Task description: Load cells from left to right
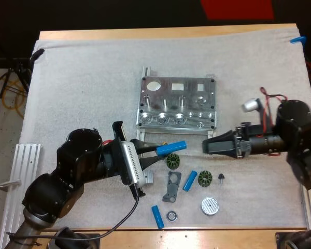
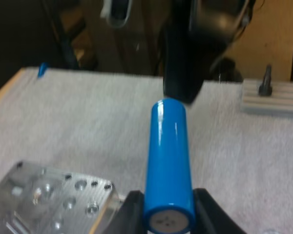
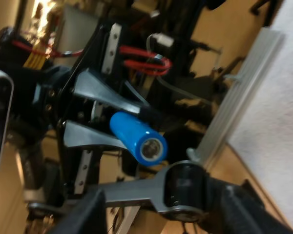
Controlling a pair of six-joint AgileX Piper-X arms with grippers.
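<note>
The metal fixture (image 1: 177,104) lies mid-mat, and its corner (image 2: 53,195) shows beside my left gripper. My left gripper (image 1: 163,149) (image 2: 168,219) is shut on a blue cylinder (image 1: 172,148) (image 2: 168,161), held just in front of the fixture with its free end toward the right arm. My right gripper (image 1: 210,146) (image 3: 166,212) faces it from the right, a short gap away. Its fingers are open and hold nothing. Ahead of them I see the blue cylinder (image 3: 136,136) end-on between the left gripper's fingers (image 3: 95,92).
Near the mat's front lie two loose blue cylinders (image 1: 189,180) (image 1: 157,216), two dark ring parts (image 1: 173,162) (image 1: 205,179), a grey bracket (image 1: 171,188), a silver disc (image 1: 209,206) and a small black cone (image 1: 221,178). An aluminium rail (image 1: 20,176) lies at the left edge.
</note>
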